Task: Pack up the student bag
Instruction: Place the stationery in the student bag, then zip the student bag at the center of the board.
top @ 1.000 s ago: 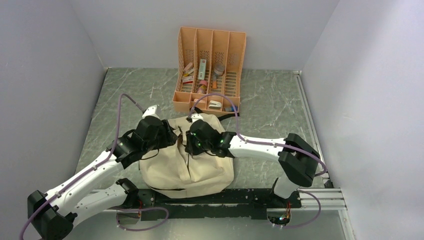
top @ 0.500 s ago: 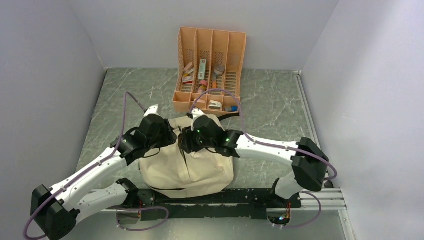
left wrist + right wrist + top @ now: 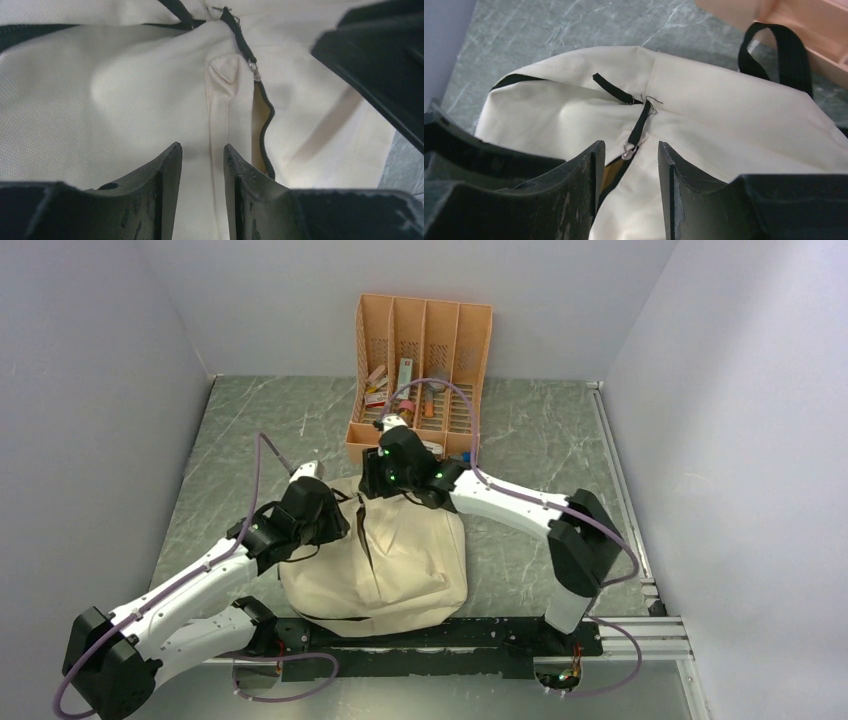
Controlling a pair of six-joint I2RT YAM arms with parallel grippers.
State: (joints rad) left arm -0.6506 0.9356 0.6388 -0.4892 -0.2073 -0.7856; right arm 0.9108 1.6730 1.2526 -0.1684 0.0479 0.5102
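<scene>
The student bag (image 3: 400, 560) lies flat on the table near the arm bases, cream fabric with black trim. Its zipper (image 3: 269, 125) runs up the middle and gapes a little, showing tan lining. My left gripper (image 3: 335, 523) rests on the bag's left part, open, with a raised fold of fabric (image 3: 216, 115) running between its fingertips (image 3: 202, 147). My right gripper (image 3: 378, 478) hovers over the bag's far edge, open and empty. The silver zipper pull (image 3: 628, 146) lies below the gap between its fingers (image 3: 594, 165).
An orange slotted desk organiser (image 3: 420, 370) with several small items stands just beyond the bag, close to the right gripper. The bag's black carry strap (image 3: 784, 45) loops up toward it. Grey walls enclose the marbled table (image 3: 540, 440).
The right gripper opened, let go at the bag's middle and moved back to its far edge by the organiser. The left gripper's jaws narrowed around the fabric fold.
</scene>
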